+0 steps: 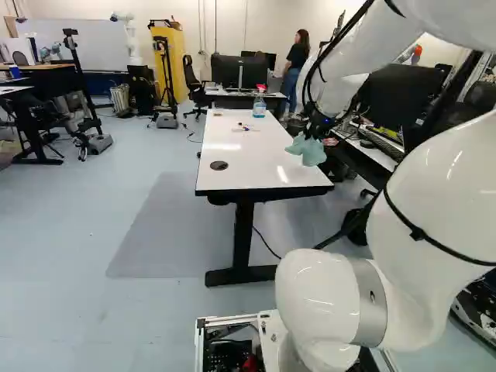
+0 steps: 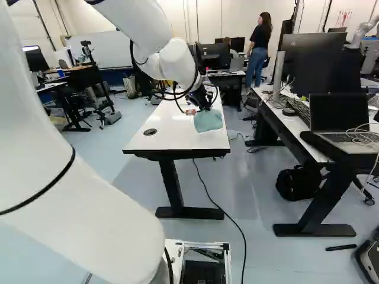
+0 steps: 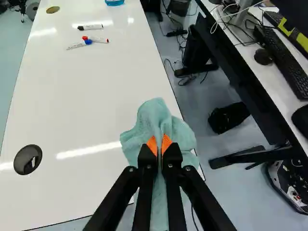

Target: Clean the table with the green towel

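- The claw [image 2: 206, 108] is clamped on the green towel [image 2: 208, 121].
- It hangs at the counter's [image 2: 169, 139] right-hand edge; touching or not, I can't tell.
- Markers [image 3: 93, 27] lie farther along, print too small to read.

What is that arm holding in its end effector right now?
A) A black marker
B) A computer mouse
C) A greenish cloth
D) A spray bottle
C: the greenish cloth is pinched between the orange pads of the end effector, bunched up where they close on it.
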{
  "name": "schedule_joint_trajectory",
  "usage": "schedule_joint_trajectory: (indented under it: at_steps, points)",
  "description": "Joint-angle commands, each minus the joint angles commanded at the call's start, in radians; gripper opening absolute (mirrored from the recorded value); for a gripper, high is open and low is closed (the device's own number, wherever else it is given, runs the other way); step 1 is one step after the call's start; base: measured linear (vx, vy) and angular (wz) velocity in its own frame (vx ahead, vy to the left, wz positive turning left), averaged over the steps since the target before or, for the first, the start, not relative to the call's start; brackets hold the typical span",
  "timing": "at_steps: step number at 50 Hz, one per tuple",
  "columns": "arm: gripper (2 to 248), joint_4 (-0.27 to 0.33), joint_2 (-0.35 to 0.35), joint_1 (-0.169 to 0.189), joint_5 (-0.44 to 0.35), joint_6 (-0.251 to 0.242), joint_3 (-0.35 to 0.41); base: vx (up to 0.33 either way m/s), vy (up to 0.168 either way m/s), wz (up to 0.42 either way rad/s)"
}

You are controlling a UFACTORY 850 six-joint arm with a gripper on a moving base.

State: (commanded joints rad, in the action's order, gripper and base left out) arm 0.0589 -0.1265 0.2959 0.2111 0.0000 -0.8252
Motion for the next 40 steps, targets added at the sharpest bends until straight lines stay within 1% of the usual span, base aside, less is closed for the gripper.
schedule_joint_trajectory:
  at_steps: [20, 29, 40]
  points:
    - [30, 0.000, -0.004, 0.001, 0.075, 0.000, 0.004, 0.000, 0.000, 0.000]
    - [30, 0.000, 0.011, -0.003, 0.104, 0.000, -0.010, 0.000, 0.000, 0.000]
    - [30, 0.000, 0.037, -0.015, 0.122, 0.000, -0.035, 0.000, 0.000, 0.000]
